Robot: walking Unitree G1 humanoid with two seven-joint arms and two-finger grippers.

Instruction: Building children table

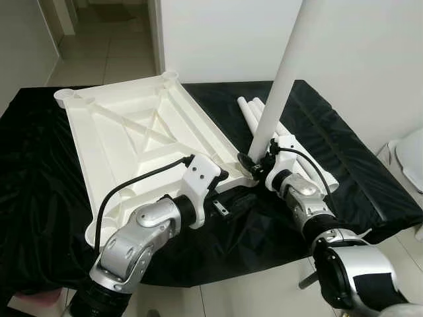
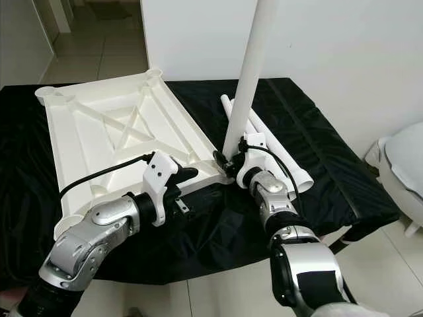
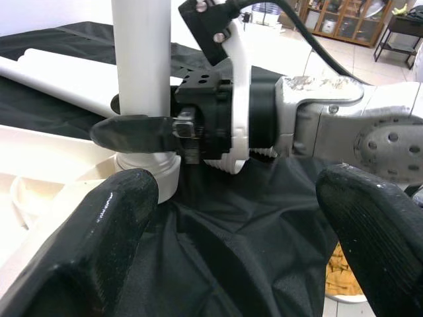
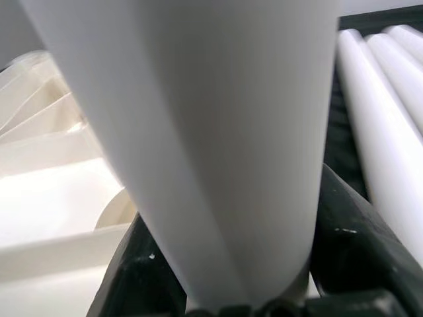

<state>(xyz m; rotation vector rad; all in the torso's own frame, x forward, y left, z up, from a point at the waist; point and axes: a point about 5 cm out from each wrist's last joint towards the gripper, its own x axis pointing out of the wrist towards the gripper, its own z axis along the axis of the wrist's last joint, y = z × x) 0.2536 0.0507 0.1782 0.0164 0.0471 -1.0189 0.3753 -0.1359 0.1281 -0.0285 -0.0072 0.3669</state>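
Black cloth (image 1: pixel 39 198) covers a low platform against a white wall (image 1: pixel 357 46), tiled floor (image 1: pixel 264 297) in front. White tabletop (image 1: pixel 132 139) lies upside down on the cloth, ribbed underside up, round leg sockets at its corners; far left socket (image 1: pixel 66 97) sits open. Upright leg (image 1: pixel 281 79), a long white tube, stands tilted slightly at the tabletop's near right corner, its lower end seated in the corner socket (image 3: pixel 149 168), as seen in the left wrist view. Right gripper (image 1: pixel 254 165) is clamped on the upright leg just above the socket; one black finger (image 3: pixel 132 132) wraps across the front of the tube, and the right wrist view has both fingers hugging the tube's sides. Spare legs (image 1: pixel 291 142), a few white tubes, lie side by side on the cloth just behind and to the right of the upright leg, near the right gripper. Left gripper (image 1: pixel 225 201) hangs low over the cloth just beside the tabletop's near edge, aimed at the corner socket; its fingers (image 3: pixel 99 224) are spread wide, holding nothing, apart from the leg. A black cable loops from the left wrist over the tabletop. White rounded object (image 1: pixel 413 155) stands on the floor at far right, beside the platform.
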